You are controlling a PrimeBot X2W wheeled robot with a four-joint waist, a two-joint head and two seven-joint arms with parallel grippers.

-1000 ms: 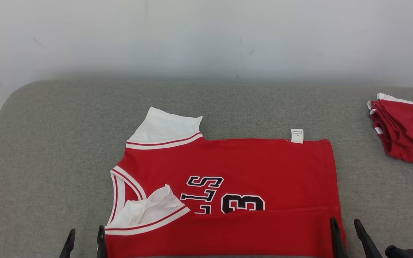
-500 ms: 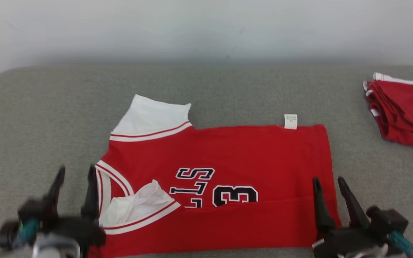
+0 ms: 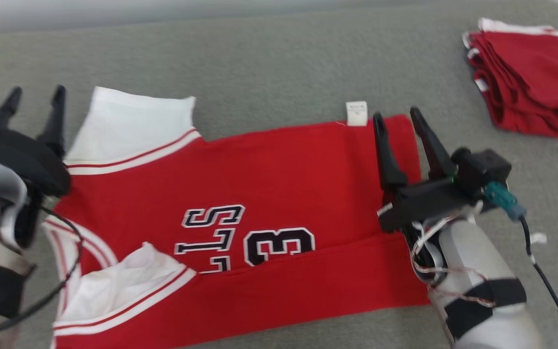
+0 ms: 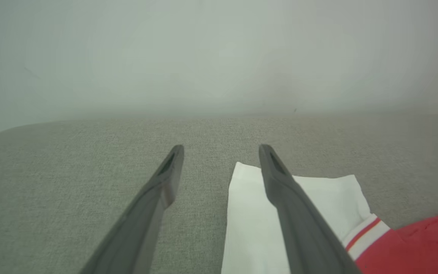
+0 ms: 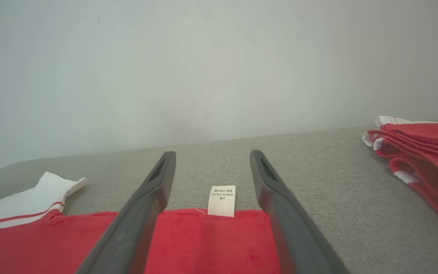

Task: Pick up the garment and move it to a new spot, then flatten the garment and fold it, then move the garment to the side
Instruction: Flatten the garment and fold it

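— Left gripper [image 3: 37,93]: does it hold something?
— No. Its two dark fingers stand apart and nothing is between them. In the left wrist view one finger lies over the edge of the far white sleeve [image 4: 247,228], the other over the grey padded surface [image 4: 51,190]. If they touch, I cannot tell.
— And the right gripper [image 3: 395,114]?
— Also spread, also with nothing in it. It is over the far right corner of the garment [image 5: 207,243]. In the right wrist view the white label [image 5: 221,200] appears between its fingers, near the tips.
— Now the scene, please, from the biggest thing.
— The biggest is the grey padded surface, with a pale wall [image 5: 203,76] behind it. In the middle of it lies the garment, a red jersey, spread flat with the sleeves toward the robot's left and the hem toward its right. Its near long edge is folded over the body and covers the lower part of the black and white print [image 3: 245,237].
— Is something else on the surface?
— Yes, a pile of folded red clothes [image 3: 526,77] at the far right, well apart from the garment.
— And the smaller parts?
— The far white sleeve lies flat, just beside the left gripper. The near white sleeve [image 3: 114,286] is crumpled, next to the folded edge. The smallest is the white label, which sticks out from the far edge of the garment onto the grey padded surface.
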